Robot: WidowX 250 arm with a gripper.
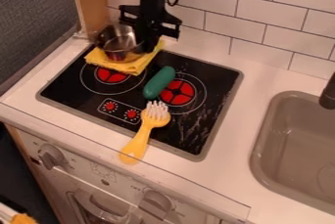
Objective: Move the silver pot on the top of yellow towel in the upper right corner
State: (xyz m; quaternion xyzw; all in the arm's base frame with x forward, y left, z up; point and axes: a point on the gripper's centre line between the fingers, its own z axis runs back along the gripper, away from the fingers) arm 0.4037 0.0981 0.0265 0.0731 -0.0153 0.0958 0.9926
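With pot [120, 46] on towel [123, 66] at back left of stove [128, 95], close beside hand [149, 46] (cannot tell if open or gripping), seat base flat, release softly, rise straight to avoid dragging towel.

Reads as dim to middling indoor light, fairly soft; can't tell where from. Brightest on the wall tiles [268, 12] right of the pincer [148, 43] and on the counter [239, 120] below and right of it. Sinks to near black on the pincer itself, swallowing detail. Glints off the pot [121, 51], left of the pincer. Streaks pale across the stove top [196, 127], below and right of the pincer; can't tell glare from scuffs. Turns duller on the oven front [78, 174], well below the pincer.
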